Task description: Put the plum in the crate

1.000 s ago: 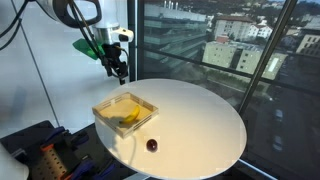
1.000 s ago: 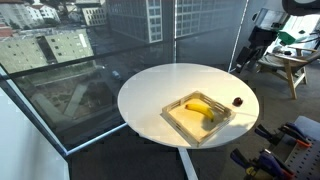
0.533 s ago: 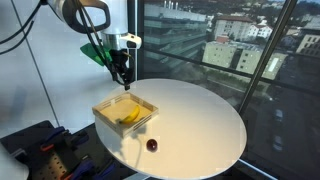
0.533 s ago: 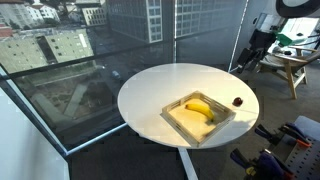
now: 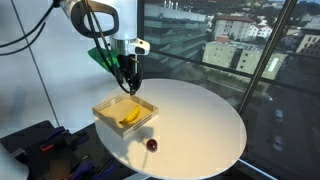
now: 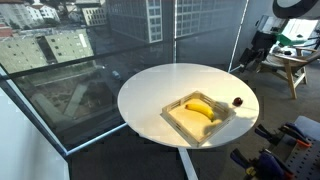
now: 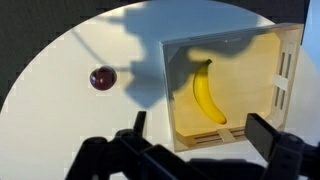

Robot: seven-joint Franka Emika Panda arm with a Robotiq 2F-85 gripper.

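Observation:
The plum point(image 5: 152, 144) is a small dark reddish-purple fruit lying on the round white table, just outside the crate. It also shows in an exterior view point(image 6: 237, 101) and in the wrist view point(image 7: 102, 78). The crate point(image 5: 108, 107), a shallow light wooden tray, holds a yellow banana point(image 5: 130, 116); the crate's wall shows in the wrist view point(image 7: 285, 75) with the banana point(image 7: 206, 93). My gripper point(image 5: 130, 83) hangs open and empty above the crate's far side; its two fingers point(image 7: 200, 130) frame the crate's near wall in the wrist view.
The round white table point(image 5: 200, 120) stands by large windows; it also shows in an exterior view point(image 6: 170, 80). Dark equipment point(image 5: 40, 150) sits on the floor beside the table. A wooden chair point(image 6: 290, 65) is behind it.
My gripper has moved sideways toward the table and a little lower, from beside the crate to above it. The plum, banana and crate have not moved.

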